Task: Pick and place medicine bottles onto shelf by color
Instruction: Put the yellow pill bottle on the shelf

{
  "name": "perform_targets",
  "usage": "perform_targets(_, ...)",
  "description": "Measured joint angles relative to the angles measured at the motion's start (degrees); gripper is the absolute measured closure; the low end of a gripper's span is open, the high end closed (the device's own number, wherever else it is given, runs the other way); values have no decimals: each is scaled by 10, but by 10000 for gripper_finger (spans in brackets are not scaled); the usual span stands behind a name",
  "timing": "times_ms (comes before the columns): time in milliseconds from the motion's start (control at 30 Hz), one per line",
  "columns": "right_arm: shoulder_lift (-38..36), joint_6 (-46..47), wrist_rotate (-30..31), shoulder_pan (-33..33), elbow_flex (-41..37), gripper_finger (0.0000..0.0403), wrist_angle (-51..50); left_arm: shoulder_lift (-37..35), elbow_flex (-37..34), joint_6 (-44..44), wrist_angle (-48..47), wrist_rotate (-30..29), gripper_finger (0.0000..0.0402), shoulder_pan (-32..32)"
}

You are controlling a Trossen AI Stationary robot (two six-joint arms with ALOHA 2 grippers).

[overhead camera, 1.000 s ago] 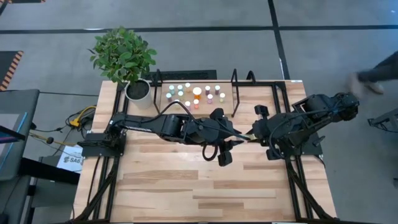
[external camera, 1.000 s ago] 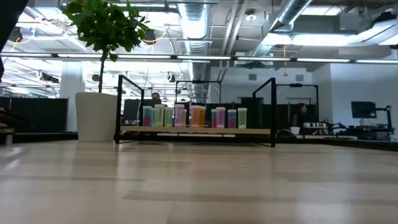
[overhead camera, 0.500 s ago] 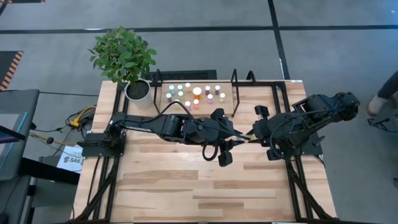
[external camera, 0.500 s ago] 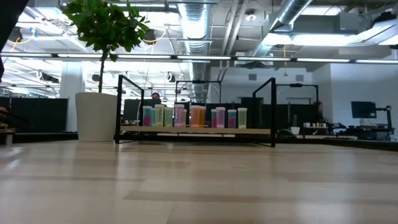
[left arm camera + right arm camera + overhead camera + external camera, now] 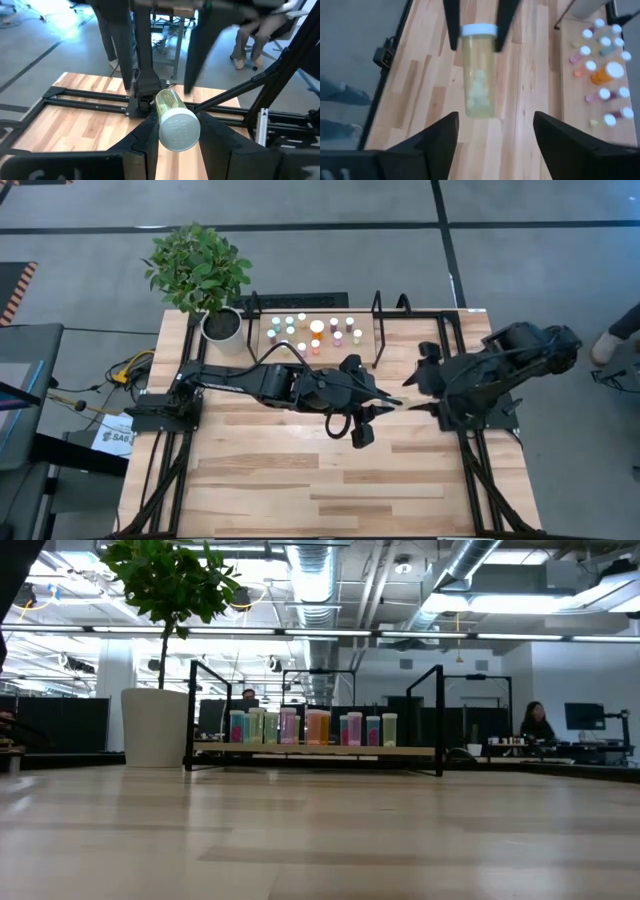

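Observation:
A yellow medicine bottle (image 5: 170, 105) with a white cap (image 5: 179, 131) hangs above mid-table, with my left gripper (image 5: 390, 400) shut on it. My right gripper (image 5: 495, 120) stands open just right of the bottle's bottom end, its fingers apart from the bottle and touching nothing. The shelf (image 5: 262, 330), a light-wood board in a black frame, stands at the table's far edge. Several small white-capped bottles (image 5: 316, 332) in red, orange, green and yellow stand upright on it; in the low view they form a row (image 5: 310, 728). My left gripper pinches the yellow bottle between its two fingers, on the body's sides just under the cap (image 5: 161, 111). The fingers (image 5: 451, 25) come nearly level from the table's left and lie along the bottle. The bottle is lifted clear, its cap toward my left wrist.
A potted plant (image 5: 200, 270) stands at the table's far left corner beside the shelf. The shelf's black end loops (image 5: 378, 330) rise upright. Bare planks (image 5: 320, 480) fill the near half of the table. A person (image 5: 535, 720) shows in the room beyond.
My right gripper has opened, let go of the yellow bottle and drawn back a little toward the table's right edge. The bottle has stayed where it was, in my left gripper.

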Motion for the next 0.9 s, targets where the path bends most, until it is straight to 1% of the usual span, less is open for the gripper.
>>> perform_targets(167,-2,60,0,0,76,118,-89,0,0,-22,-16,14,308,14)
perform_targets(267,-7,101,-1,0,100,118,-87,0,0,-42,-53,13,308,32)
perform_targets(333,-13,121,-1,4,109,118,-89,0,0,-73,-87,18,308,48)
perform_targets(433,-26,144,-1,8,113,117,-90,0,0,-115,-143,37,308,74)
perform_targets(600,-42,166,-2,14,113,117,-90,0,0,-162,-233,51,308,123)
perform_targets(667,-47,176,-2,14,113,117,-90,2,0,-174,-269,68,308,142)
perform_targets(800,-50,197,-2,14,113,117,-90,15,-4,-186,-326,82,307,170)
perform_targets(900,-50,200,-2,14,112,117,-90,34,-2,-185,-337,105,307,188)
